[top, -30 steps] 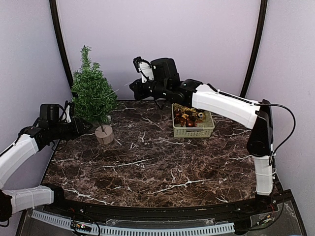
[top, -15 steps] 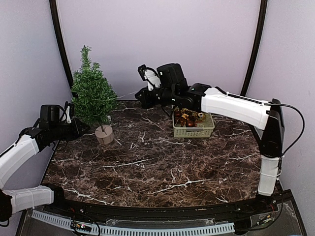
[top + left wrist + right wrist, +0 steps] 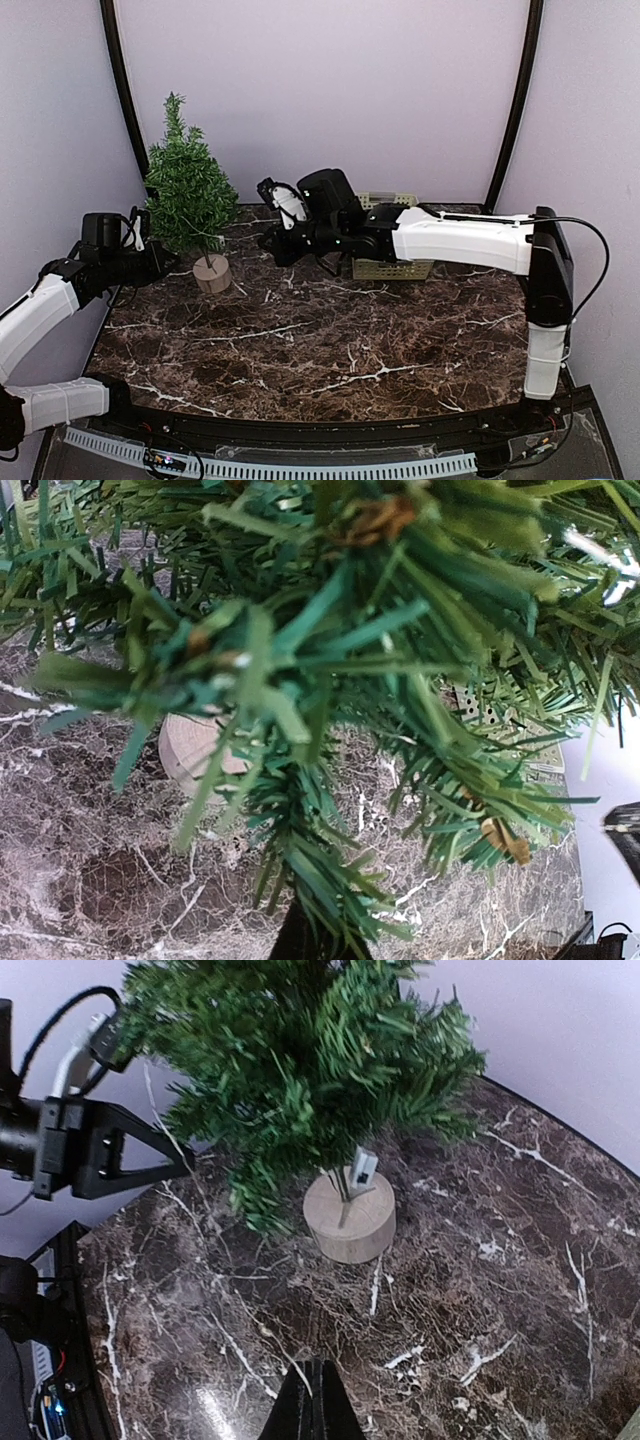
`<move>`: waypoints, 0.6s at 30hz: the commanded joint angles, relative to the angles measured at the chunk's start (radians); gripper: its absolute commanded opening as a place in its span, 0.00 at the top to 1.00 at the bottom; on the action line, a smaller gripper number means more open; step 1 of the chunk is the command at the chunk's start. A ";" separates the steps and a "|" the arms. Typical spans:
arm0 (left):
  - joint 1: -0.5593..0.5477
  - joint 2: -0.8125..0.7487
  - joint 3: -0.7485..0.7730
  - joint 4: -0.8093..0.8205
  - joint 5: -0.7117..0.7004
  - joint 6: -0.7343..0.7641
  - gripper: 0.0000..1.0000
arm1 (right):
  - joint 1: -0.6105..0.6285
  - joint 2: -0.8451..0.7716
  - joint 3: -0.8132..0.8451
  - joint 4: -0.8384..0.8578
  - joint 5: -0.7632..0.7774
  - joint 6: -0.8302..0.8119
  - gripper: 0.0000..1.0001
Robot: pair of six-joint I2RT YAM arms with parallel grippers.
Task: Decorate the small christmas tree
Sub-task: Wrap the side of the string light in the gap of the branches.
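Marble table (image 3: 350, 340): left end effector (image 3: 160, 263) pinches small christmas tree (image 3: 188, 195) branch; right end effector (image 3: 272, 248) closed, outstretched.

A: Which bodies close off the far left corner?
B: The small christmas tree (image 3: 190, 195). Its low branches overhang the stump base (image 3: 211, 273), and a black pole (image 3: 122, 100) rises just behind it. The left gripper (image 3: 165, 262), jaws closed, is against the branches on the tree's left side; in its wrist view, needles (image 3: 330, 680) fill about the upper half.

A: And the far middle?
B: The right arm (image 3: 460, 238) spans it from the right edge, above the basket (image 3: 395, 268). The right gripper (image 3: 272, 248), jaws together, hangs near the tree, with bare marble between it and the base.

A: Where is passage open?
B: Over the table (image 3: 330, 340), from the base to the near edge.
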 commanded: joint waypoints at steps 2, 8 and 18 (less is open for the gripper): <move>-0.005 -0.010 0.018 -0.021 -0.026 0.018 0.99 | -0.031 0.056 0.073 -0.006 0.072 0.015 1.00; -0.005 -0.005 0.021 -0.026 -0.039 0.028 0.99 | -0.075 0.109 0.184 -0.014 0.124 -0.018 1.00; -0.005 0.001 0.020 -0.033 -0.061 0.042 1.00 | -0.107 0.162 0.346 -0.025 0.156 -0.067 1.00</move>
